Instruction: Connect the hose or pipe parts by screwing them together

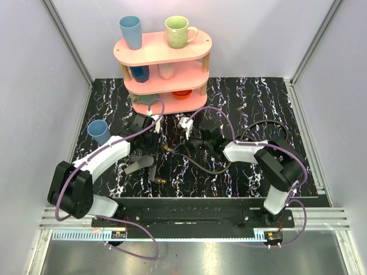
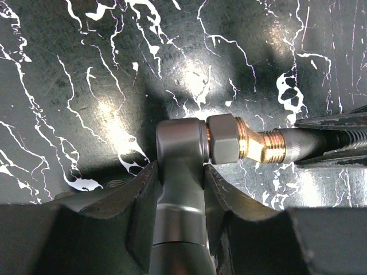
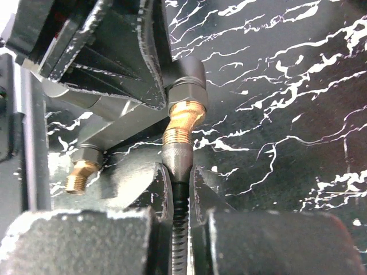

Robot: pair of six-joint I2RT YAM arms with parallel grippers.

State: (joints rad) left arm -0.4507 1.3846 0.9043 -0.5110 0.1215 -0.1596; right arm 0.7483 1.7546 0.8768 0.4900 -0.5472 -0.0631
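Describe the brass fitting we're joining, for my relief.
Before the pink shelf, over the table, the left tool holds the nozzle and the right tool the hose. The fitting sits between them: brass, meeting the hose, unlike the bare brass end beside it.

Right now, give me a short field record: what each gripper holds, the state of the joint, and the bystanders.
left gripper: shut on grey nozzle piece
right gripper: shut on hose end
joint: brass fitting on the grey nozzle piece meets the hose end, threads showing; tightness unclear
bystanders: pink shelf with cups; blue cup on table
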